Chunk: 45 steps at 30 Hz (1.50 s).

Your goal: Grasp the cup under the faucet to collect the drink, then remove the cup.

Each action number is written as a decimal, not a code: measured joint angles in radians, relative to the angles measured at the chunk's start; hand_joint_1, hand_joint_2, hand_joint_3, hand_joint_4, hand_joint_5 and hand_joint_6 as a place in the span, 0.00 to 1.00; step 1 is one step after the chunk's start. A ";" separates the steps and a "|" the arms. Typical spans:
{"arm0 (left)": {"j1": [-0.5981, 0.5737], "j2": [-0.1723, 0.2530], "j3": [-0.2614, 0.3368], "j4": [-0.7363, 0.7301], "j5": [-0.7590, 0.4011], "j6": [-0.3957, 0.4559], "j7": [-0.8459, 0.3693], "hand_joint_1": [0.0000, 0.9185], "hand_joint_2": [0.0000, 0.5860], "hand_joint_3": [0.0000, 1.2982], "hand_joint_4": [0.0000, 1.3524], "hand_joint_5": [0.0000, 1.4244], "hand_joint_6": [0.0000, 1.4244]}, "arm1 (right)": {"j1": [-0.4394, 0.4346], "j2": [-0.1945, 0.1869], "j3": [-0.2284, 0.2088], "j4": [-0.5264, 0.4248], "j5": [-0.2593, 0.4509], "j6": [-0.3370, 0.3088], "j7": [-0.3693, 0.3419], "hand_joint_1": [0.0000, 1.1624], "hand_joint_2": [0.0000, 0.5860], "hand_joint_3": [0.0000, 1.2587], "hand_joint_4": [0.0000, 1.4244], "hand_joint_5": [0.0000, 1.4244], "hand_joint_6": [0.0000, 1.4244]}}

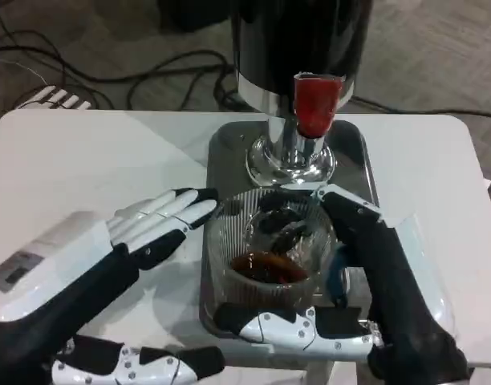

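Head view, right hand [350, 265] fingers holding cup [269, 249] (dark drink inside), left hand [141, 233] fingers wide

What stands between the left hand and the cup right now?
Nothing visible does. The left hand hovers open just beside the cup, fingertips near its rim. The right hand already wraps the cup's other side, above the tray.

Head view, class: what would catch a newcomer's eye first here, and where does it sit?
The red tap handle stands out at top centre, on the black and chrome drink dispenser. Just below it, above the metal tray, a clear ribbed cup holds a little dark drink. The right hand wraps around the cup, while the left hand hovers open beside it.
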 measured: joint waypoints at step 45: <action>0.096 -0.012 0.071 -0.080 0.014 0.065 -0.004 0.26 0.28 0.01 0.00 0.00 0.01 | 0.076 -0.083 -0.108 -0.097 0.084 0.000 0.099 0.78 0.13 0.79 0.81 0.92 1.00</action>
